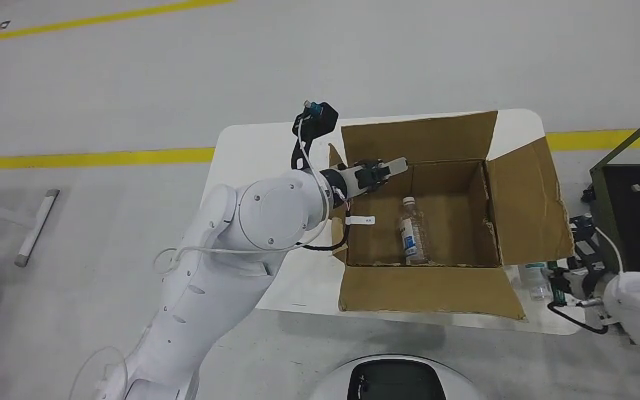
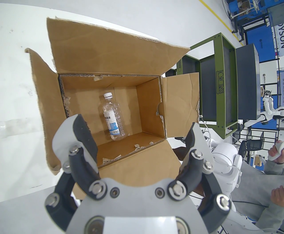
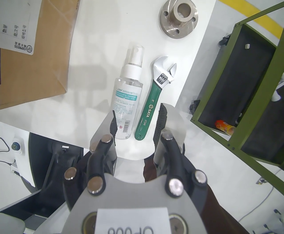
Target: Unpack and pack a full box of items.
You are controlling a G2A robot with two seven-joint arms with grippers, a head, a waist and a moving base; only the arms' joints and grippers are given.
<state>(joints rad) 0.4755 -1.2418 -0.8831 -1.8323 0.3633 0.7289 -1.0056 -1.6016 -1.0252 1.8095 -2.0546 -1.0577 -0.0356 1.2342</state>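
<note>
My left gripper hung over the left rim of the open box, its jaws spread wide and holding nothing. In the left wrist view, my left gripper looked slantwise into the box.

The one thing inside was a clear water bottle, lying flat on the cardboard floor. It lay to the right of my left jaws and well below them, a little towards the middle of the box. Its long axis ran from near me to far from me, with the white cap at the far end. In the left wrist view the water bottle lay roughly crosswise to the line between my two fingers. I judged that a descent with a small shift rightward would put one finger on each side of its body, once the wrist was tilted well down.

Further right, past the box's right flap, my right gripper hovered over the white table. Its jaws stood apart and were empty. Beneath it a spray bottle and a green-handled wrench lay side by side, almost parallel. A metal flange sat beyond them.

My left arm was plainly the nearer one to the bottle in the box.
</note>
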